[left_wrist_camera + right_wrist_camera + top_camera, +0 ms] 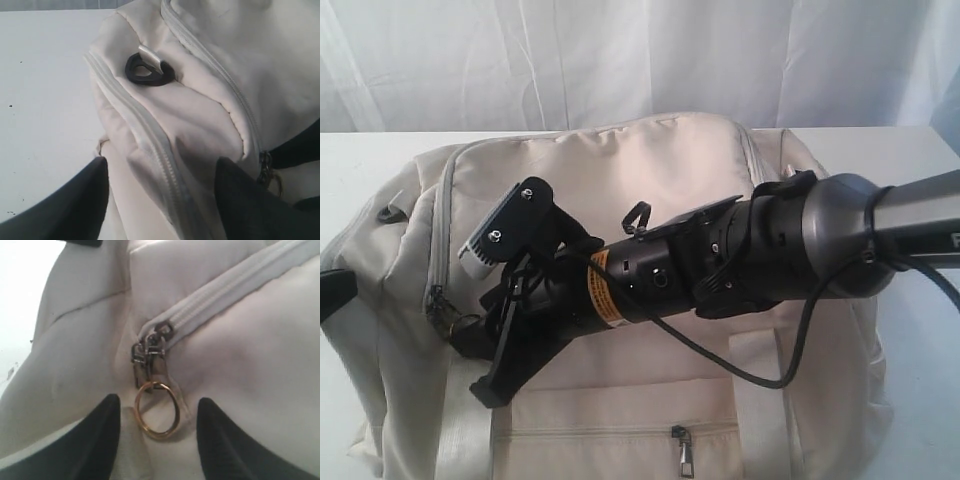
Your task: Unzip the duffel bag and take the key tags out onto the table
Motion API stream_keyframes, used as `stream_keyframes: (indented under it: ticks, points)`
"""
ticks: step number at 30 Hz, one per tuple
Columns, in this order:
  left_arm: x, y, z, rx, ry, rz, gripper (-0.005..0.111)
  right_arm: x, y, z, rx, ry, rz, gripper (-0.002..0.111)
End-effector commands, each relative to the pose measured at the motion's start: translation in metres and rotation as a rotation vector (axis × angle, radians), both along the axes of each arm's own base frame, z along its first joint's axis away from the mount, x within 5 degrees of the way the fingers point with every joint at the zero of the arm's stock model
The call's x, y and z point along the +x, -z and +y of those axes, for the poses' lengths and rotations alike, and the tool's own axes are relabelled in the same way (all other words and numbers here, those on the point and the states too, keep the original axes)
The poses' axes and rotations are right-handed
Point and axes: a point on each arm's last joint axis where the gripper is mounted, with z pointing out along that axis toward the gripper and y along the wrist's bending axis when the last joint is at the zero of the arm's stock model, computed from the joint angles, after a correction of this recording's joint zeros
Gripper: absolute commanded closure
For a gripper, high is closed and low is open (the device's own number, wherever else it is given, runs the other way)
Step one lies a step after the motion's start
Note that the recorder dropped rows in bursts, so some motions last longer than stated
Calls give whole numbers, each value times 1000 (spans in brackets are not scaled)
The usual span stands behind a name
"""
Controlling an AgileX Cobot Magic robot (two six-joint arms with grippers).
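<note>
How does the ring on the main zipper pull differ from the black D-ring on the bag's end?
The zipper ring is gold and round; the D-ring is black and D-shaped. The zipper ring hangs from the zipper pulls; the D-ring sits in a fabric loop. Both rest against the duffel bag.

A white, slightly sheer curtain (620, 50) hangs in soft vertical folds across the whole far side of the scene, brightest toward the far left and shading to pale bluish grey at the right.
</note>
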Motion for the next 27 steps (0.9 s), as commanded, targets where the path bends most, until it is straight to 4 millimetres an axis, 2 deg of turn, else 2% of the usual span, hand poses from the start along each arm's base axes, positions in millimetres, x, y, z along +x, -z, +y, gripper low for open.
stream_keyframes:
  ticks: [1,6,12,22,24,27]
  points:
    - [-2,3,0,-17,-11,14,43,-4,5,3,-11,-21,6,63]
    - [-3,3,-3,-35,17,21,47,-3,6,3,-21,-11,-1,68]
    - [-4,5,-8,-65,84,52,72,-2,9,3,-29,-7,0,76]
    - [2,13,-8,-67,81,109,99,-1,11,4,-32,-21,-28,76]
    - [3,13,-7,-66,77,108,102,1,11,3,-46,-9,-54,71]
    - [3,14,-6,-58,62,107,102,6,11,0,-80,40,-82,47]
